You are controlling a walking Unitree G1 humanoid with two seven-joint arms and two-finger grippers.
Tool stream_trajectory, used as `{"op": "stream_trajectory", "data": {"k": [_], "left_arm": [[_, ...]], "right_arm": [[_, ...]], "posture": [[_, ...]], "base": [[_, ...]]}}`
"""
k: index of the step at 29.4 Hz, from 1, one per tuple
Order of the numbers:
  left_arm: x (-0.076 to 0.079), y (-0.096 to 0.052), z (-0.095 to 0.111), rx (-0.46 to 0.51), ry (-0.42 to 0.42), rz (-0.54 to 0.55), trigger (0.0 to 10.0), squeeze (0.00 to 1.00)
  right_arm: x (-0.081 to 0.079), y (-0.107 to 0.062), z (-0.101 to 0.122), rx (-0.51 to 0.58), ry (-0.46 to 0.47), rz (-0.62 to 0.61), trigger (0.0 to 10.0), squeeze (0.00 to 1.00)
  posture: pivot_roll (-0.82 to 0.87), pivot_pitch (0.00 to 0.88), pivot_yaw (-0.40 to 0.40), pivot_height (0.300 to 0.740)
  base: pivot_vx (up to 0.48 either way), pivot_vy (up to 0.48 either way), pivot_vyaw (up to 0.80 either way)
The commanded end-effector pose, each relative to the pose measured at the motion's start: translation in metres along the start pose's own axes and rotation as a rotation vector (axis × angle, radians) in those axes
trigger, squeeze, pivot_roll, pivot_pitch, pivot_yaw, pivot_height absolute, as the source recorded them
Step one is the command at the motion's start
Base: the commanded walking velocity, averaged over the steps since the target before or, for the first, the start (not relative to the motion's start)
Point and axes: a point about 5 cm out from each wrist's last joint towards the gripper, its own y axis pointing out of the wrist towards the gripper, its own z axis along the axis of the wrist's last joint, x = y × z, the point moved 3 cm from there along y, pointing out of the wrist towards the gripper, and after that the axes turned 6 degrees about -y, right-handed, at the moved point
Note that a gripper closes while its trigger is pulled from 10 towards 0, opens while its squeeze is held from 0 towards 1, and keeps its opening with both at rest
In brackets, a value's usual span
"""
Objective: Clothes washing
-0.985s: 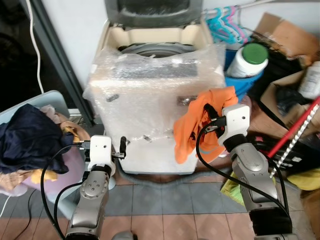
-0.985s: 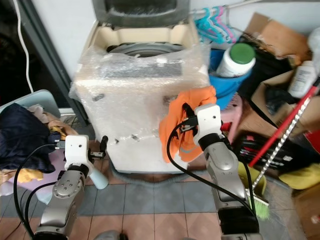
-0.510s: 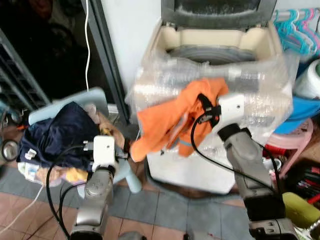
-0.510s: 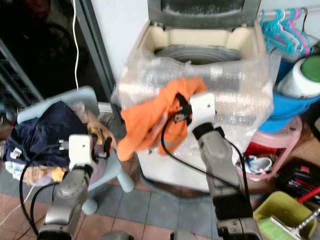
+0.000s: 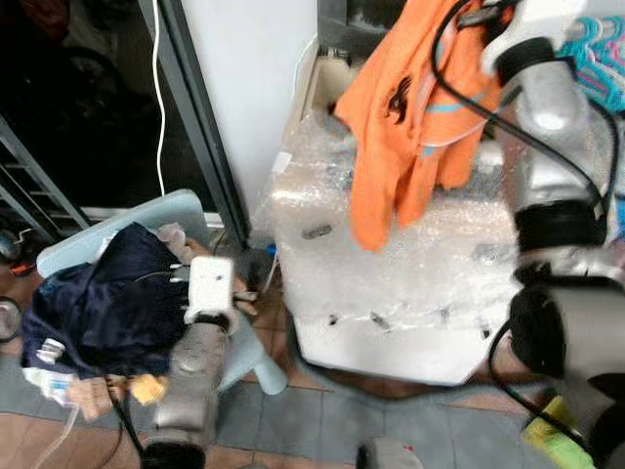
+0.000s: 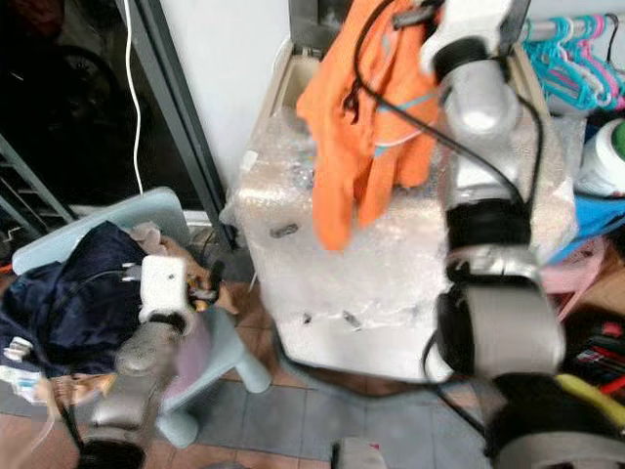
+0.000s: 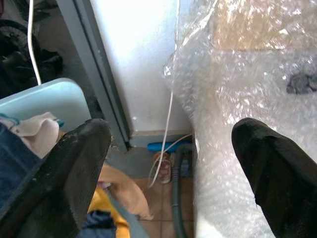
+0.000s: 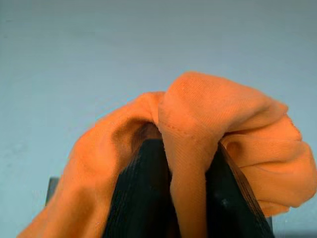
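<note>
Holding orange shirt (image 5: pixel 410 107) high, right gripper (image 8: pixel 173 198) clamped on it, to clear washing machine (image 5: pixel 410 264) rim at 12 o'clock. Left gripper (image 7: pixel 168 173) idle, fingers apart.

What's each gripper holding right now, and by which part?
Right gripper: shut on the orange shirt, pinching a bunched fold near its top edge; the rest hangs over the washing machine. Left gripper: open, holding nothing.
</note>
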Motion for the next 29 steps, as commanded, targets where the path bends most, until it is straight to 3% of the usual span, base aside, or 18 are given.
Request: {"op": "stream_trajectory", "data": {"k": [1,3,4,9,10,14,17,22,26,28,29], "left_arm": [[-0.014,-0.001,0.001,0.002,0.019,0.047,10.0,0.0],[-0.014,-0.001,0.0,-0.003,0.018,0.053,10.0,0.0],[-0.014,-0.001,-0.001,-0.008,0.019,0.058,10.0,0.0],[-0.013,-0.002,0.0,-0.006,0.018,0.056,10.0,0.0],[-0.013,-0.002,-0.001,-0.008,0.017,0.056,10.0,0.0],[-0.012,-0.003,-0.002,-0.018,0.018,0.048,10.0,0.0],[-0.011,-0.002,-0.002,-0.023,0.021,0.042,10.0,0.0],[-0.011,-0.002,-0.002,-0.026,0.032,0.053,10.0,0.0],[-0.012,-0.002,-0.002,-0.037,0.03,0.065,10.0,0.0],[-0.013,-0.003,-0.001,-0.036,0.023,0.063,10.0,0.0],[-0.013,-0.003,-0.001,-0.035,0.023,0.062,10.0,0.0]], "right_arm": [[0.002,0.016,0.035,0.122,0.047,-0.023,10.0,0.0],[-0.001,0.016,0.029,0.097,0.05,0.005,10.0,0.0],[-0.015,0.01,0.007,0.019,0.058,0.067,10.0,0.0],[-0.058,-0.024,-0.05,-0.168,0.076,0.269,10.0,0.0],[-0.067,-0.036,-0.063,-0.204,0.093,0.305,10.0,1.0],[-0.081,-0.069,-0.088,-0.267,0.116,0.398,10.0,1.0],[-0.074,-0.087,-0.096,-0.287,0.106,0.39,10.0,1.0],[-0.063,-0.099,-0.092,-0.26,0.095,0.314,10.0,1.0],[-0.076,-0.12,-0.093,-0.27,0.085,0.36,10.0,1.0],[-0.089,-0.145,-0.09,-0.27,0.099,0.375,10.0,1.0],[-0.091,-0.148,-0.089,-0.27,0.097,0.378,10.0,1.0]], "posture": [[-0.05,0.0,0.032,0.74],[-0.05,0.0,0.03,0.74],[-0.05,0.0,0.028,0.74],[-0.05,0.0,0.031,0.74],[-0.05,0.0,0.034,0.74],[-0.06,0.0,0.041,0.74],[-0.07,0.0,0.043,0.74],[-0.07,0.0,0.042,0.74],[-0.07,0.0,0.04,0.74],[-0.07,0.0,0.04,0.74],[-0.07,0.0,0.04,0.74]], "base": [[0.0,0.0,0.0],[0.0,0.0,0.0],[0.0,0.0,0.0],[0.0,0.0,0.0],[0.0,0.0,0.0],[0.0,0.0,0.0],[0.0,0.0,0.0],[0.0,0.0,0.0],[0.0,0.0,0.0],[0.0,0.0,0.0],[0.0,0.0,0.0]]}}
